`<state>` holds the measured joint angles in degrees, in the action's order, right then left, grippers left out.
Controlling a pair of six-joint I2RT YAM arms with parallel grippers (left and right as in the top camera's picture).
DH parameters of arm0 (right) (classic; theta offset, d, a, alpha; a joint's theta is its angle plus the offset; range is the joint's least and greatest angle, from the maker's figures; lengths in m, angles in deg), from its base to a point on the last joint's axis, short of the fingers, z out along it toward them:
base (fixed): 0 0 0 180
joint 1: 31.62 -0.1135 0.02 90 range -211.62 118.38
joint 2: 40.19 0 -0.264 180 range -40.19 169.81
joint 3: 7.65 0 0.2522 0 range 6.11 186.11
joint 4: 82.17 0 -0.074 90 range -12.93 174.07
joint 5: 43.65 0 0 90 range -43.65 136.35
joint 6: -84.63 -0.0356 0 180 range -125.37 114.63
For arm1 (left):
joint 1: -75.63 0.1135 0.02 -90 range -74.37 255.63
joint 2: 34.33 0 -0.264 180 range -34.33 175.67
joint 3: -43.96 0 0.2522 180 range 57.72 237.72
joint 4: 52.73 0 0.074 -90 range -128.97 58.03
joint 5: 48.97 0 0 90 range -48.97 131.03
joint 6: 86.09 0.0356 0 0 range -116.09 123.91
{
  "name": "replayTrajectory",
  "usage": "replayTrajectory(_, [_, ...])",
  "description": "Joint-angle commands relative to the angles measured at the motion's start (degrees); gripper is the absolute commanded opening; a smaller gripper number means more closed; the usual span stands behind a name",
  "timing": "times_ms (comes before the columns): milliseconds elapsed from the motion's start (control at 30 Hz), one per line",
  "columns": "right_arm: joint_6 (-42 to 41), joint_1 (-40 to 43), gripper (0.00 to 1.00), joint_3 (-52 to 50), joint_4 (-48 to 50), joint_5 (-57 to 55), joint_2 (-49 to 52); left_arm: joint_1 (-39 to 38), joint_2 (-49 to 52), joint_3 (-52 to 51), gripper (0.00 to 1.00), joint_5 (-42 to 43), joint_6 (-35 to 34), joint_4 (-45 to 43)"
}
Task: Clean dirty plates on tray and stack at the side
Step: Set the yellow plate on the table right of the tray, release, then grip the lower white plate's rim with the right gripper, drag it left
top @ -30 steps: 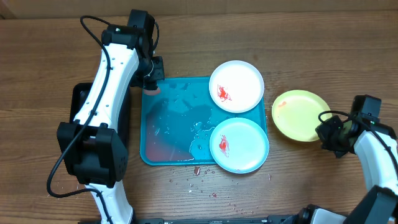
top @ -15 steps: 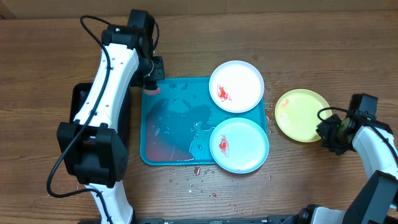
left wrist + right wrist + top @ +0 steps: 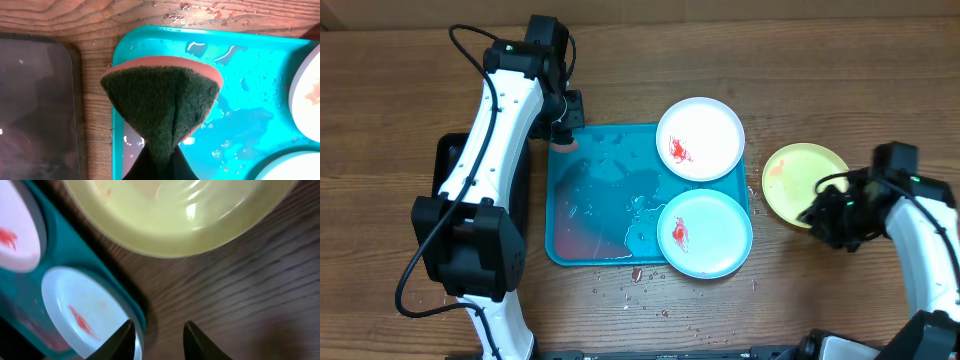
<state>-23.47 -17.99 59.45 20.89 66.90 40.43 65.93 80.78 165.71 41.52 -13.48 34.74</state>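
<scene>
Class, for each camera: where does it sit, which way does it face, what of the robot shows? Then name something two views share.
Overhead: above the table, facing straight down; left arm and right arm show.
Left wrist: on the left arm, facing down onto the tray corner; left gripper shows, shut on a sponge.
Right wrist: on the right arm, facing the yellow-green plate; right gripper shows, open.
Shared: both wrist views show the tray and white plates.

Bright, even light fell from above. The overhead view was sharp, with soft, short shadows. Wet patches on the tray (image 3: pixel 250 90) glinted with glare. The right wrist view was blurred, the yellow-green plate (image 3: pixel 175 210) and tabletop (image 3: pixel 240 295) smeared.
</scene>
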Motion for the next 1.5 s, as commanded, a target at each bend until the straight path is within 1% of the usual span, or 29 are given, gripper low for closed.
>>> replayTrajectory(0, [3.93,-5.29,0.34,-0.63,0.81,1.77,-0.46,0.24,-0.09,-0.26,0.04,0.61,1.14,-0.24])
replayTrajectory(200, [4.20,-14.62,0.33,-4.83,5.66,-1.95,-0.46,0.24,-0.09,-0.26,0.04,0.63,1.14,-0.22])
replayTrajectory(300, [2.43,-17.68,0.33,-7.19,7.52,-4.11,-0.44,0.24,-0.09,-0.26,0.04,0.61,1.16,-0.22])
replayTrajectory(433, [0.28,-20.55,0.33,-9.99,10.69,-4.00,-0.35,0.24,-0.09,-0.26,0.04,0.61,1.16,-0.24])
replayTrajectory(633, [0.11,-21.46,0.31,-11.02,12.22,-4.02,-0.28,0.24,-0.09,-0.26,0.04,0.59,1.16,-0.68])
replayTrajectory(767, [0.11,-21.46,0.28,-11.02,12.66,-4.02,-0.24,0.24,-0.09,-0.26,0.04,0.59,1.57,-0.70])
replayTrajectory(1133, [0.07,-21.46,0.28,-12.11,13.53,-3.98,-0.20,0.24,-0.09,-0.26,0.04,0.59,2.21,-1.18])
replayTrajectory(1267, [-1.55,-21.46,0.25,-13.64,15.37,-3.96,-0.20,0.24,-0.09,-0.26,0.04,0.61,2.19,-1.46])
replayTrajectory(1467, [-1.66,-21.46,0.15,-13.66,15.41,-3.89,-0.20,0.24,-0.09,-0.26,0.04,0.61,2.19,-1.66])
